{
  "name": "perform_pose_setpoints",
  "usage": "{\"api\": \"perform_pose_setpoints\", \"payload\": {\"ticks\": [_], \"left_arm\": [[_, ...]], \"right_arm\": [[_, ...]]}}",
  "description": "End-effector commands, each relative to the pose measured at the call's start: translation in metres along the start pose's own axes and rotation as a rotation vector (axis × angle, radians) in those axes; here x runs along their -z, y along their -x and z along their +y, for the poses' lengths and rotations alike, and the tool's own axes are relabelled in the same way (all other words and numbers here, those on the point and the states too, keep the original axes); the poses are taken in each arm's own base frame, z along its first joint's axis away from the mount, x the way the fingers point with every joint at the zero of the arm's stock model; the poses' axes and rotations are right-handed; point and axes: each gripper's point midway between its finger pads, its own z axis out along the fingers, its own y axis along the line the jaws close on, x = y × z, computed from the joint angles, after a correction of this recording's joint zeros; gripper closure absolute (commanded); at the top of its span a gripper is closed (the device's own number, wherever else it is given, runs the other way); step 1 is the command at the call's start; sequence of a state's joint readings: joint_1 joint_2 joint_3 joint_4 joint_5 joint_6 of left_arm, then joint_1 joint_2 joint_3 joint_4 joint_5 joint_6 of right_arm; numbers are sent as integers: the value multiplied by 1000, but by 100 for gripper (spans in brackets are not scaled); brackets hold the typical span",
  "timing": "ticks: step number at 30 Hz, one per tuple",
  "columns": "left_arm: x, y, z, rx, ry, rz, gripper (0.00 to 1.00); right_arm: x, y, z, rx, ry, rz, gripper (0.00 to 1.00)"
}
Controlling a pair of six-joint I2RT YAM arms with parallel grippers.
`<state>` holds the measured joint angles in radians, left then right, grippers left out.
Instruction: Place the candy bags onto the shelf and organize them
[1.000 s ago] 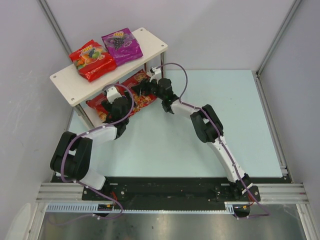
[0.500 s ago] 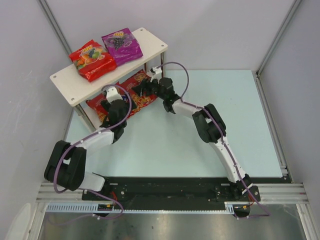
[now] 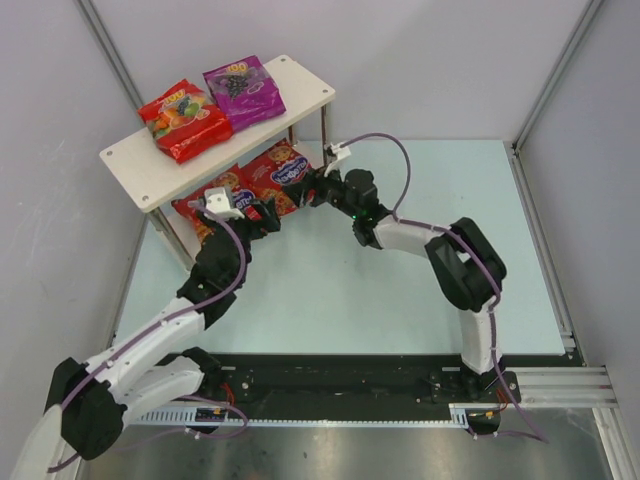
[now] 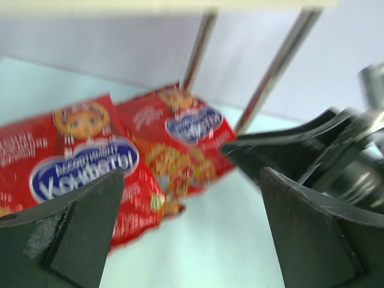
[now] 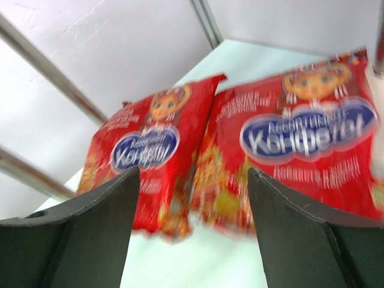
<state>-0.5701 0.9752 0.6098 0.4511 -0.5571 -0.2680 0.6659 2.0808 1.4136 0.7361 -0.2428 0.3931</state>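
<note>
Red logo bags (image 5: 147,159) (image 5: 306,150), two, seemingly touching under shelf (image 3: 150,165); two bags (image 3: 185,122) (image 3: 243,92) atop; left tool (image 4: 192,180), right tool (image 5: 193,177) gape empty.

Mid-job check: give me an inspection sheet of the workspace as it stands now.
Surface: pale green mat, no spills seen.
Job's things: fruit-print bag and purple bag on the top board of the shelf; first red logo bag and second red logo bag side by side beneath it.
Clutter: nothing seen.
End effectors: left end effector and right end effector open, empty, facing the red bags.
Cables: purple cables loop along both arms.
Surroundings: grey walls, metal frame rails.
</note>
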Motion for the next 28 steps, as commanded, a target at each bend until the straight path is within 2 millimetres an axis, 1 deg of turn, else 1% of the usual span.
{"api": "perform_pose_setpoints", "payload": {"ticks": [1,2,3,4,5,6,7,8,9,10,11,12,13,14,15,16,17,18,19,20,21,22,23,24,25,26,28], "left_arm": [[31,-27,-1,14,-30,93,0],[39,-36,2,-2,-24,135,0],[48,-43,-7,-6,-57,163,0],[57,-37,-11,17,-77,157,0],[65,-47,-10,-2,-85,200,0],[75,-50,-19,3,-122,225,0],[81,-50,-21,33,-133,239,0],[90,-63,-15,14,-117,297,0],[96,-66,-16,33,-112,321,0],[104,-76,-10,41,-90,373,0],[108,-80,-8,42,-82,394,0],[113,-85,-8,39,-81,410,0],[116,-90,-6,50,-70,425,0],[121,-94,-1,42,-59,440,0],[126,-102,0,41,-58,454,0],[128,-106,3,37,-52,459,0],[134,-113,5,36,-61,467,0],[135,-114,8,45,-50,461,0],[136,-118,10,48,-47,463,0],[138,-122,14,49,-42,464,0],[138,-123,16,55,-37,459,0],[139,-123,16,58,-39,455,1],[139,-126,17,55,-41,456,0],[139,-125,18,57,-45,449,0],[137,-122,16,65,-51,433,0],[137,-124,17,59,-52,428,0],[135,-122,17,61,-51,409,0]], "right_arm": [[41,32,17,-11,-40,-48,23],[56,54,28,-8,-44,-76,22],[72,47,20,-19,-103,-55,21],[85,40,15,-25,-149,-16,16],[106,74,22,-19,-196,-88,13],[126,62,9,-41,-272,-67,9],[143,54,1,-78,-343,-37,1],[161,58,-1,-86,-383,-51,0],[186,84,2,-85,-429,-127,0],[211,60,-9,-104,-495,-82,0],[228,60,-14,-105,-538,-99,0],[251,73,-8,-108,-546,-138,0],[268,55,-16,-122,-583,-108,0],[281,51,-18,-125,-612,-110,0],[299,54,-13,-130,-617,-121,0],[311,39,-18,-136,-639,-99,0],[320,34,-17,-145,-647,-100,0],[333,33,-15,-151,-650,-108,0],[340,29,-14,-158,-652,-112,0],[351,10,-23,-176,-691,-86,1],[359,0,-27,-182,-714,-67,0],[367,2,-25,-191,-712,-99,0],[374,-7,-31,-195,-734,-96,0],[379,-11,-32,-199,-740,-96,0],[382,-8,-31,-200,-737,-123,0],[385,-13,-33,-203,-744,-122,0],[389,-10,-36,-203,-759,-145,0]]}}
